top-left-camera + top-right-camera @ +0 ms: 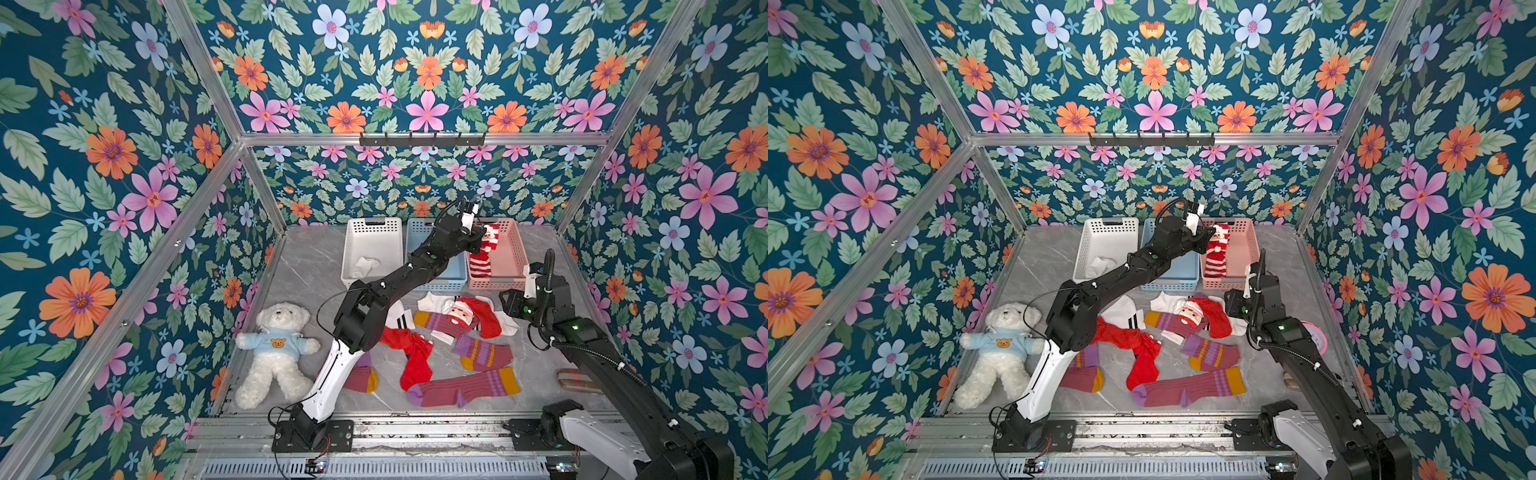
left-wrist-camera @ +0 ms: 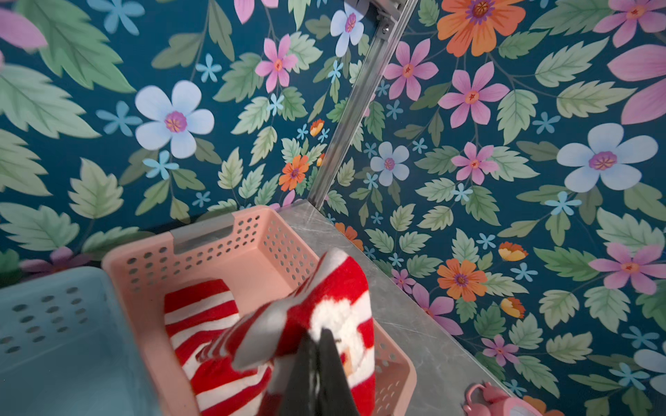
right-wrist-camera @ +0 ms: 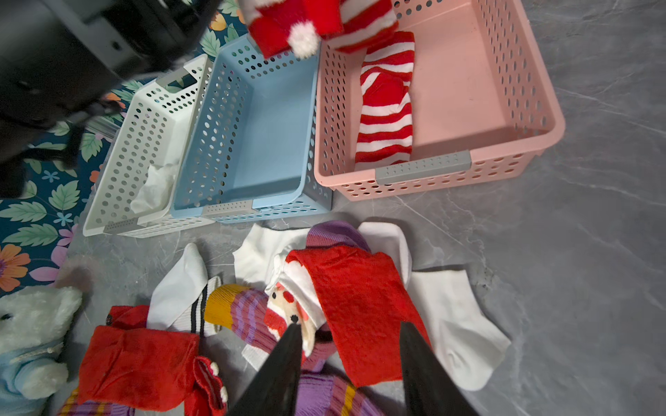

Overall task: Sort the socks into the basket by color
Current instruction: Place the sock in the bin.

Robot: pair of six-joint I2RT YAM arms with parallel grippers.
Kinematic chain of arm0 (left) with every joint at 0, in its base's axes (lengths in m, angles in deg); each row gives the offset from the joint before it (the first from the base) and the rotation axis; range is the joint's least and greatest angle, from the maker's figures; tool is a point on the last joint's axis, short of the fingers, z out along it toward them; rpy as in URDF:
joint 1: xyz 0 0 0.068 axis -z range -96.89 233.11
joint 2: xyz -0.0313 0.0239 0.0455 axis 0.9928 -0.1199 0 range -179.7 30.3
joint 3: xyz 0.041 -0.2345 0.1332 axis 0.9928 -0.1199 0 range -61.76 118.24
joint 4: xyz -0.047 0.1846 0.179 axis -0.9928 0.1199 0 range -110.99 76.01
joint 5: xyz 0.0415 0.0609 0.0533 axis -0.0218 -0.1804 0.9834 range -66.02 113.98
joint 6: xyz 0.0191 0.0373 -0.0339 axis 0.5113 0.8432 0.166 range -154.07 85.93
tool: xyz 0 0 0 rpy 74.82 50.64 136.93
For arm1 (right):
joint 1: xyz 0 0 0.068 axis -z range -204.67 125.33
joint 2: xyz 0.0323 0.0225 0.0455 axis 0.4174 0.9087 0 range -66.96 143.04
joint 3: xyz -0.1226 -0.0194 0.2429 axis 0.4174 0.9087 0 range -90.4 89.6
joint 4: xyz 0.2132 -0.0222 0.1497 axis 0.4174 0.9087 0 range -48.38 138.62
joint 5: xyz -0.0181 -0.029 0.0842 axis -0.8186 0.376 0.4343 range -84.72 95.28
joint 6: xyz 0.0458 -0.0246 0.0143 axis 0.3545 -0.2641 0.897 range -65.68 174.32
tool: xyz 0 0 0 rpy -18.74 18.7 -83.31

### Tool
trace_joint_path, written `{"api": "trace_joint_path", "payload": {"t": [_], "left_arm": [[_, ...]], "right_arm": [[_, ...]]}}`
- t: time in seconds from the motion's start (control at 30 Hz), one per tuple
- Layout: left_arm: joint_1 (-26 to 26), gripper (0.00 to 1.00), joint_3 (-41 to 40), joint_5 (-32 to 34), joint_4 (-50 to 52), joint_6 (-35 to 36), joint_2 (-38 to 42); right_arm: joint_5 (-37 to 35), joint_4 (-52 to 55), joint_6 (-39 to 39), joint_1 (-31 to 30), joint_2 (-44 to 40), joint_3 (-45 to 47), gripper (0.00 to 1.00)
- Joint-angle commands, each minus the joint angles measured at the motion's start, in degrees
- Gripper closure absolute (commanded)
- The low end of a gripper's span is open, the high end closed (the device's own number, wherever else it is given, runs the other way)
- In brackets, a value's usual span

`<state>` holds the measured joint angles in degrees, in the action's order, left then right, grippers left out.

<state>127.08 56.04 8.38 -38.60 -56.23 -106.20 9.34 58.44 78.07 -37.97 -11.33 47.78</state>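
- Santa sock (image 1: 489, 235) hangs long-way down, right of middle in a top view, with the left tool (image 2: 319, 335) pinched tight on it
- The pink basket (image 1: 498, 284) sits right under it, so I think it only needs letting go
- The right tool (image 3: 347, 326), fingers apart, hovers over a red sock (image 3: 360, 288) on the surface (image 3: 576, 252)

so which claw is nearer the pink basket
Left. The left claw is over the pink basket, shut on a Santa sock; the right claw is open above the loose socks.
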Motion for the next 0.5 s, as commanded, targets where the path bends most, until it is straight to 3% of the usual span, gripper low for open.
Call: {"api": "trace_joint_path", "payload": {"t": [0.0, 0.13, 0.2, 0.47], "left_arm": [[0.02, 0.89, 0.34, -3.24, -5.52, -4.46, -1.45], [-0.02, 0.63, -1.50, -2.88, -5.05, -5.39, -1.20], [0.02, 0.55, -3.38, -2.24, -5.32, -5.37, -0.08], [-0.02, 0.49, -11.27, 0.13, -5.87, -4.49, 5.86]], "right_arm": [[-0.87, 1.20, -0.09, -0.06, -0.76, 0.20, 0.53], [-1.37, 1.30, -0.01, -0.06, -1.84, 0.73, 0.53], [-1.50, 1.41, -0.02, -0.04, -1.94, 0.52, 0.53], [-1.77, 1.53, -0.01, -0.05, -1.77, -0.23, 0.53]]}}
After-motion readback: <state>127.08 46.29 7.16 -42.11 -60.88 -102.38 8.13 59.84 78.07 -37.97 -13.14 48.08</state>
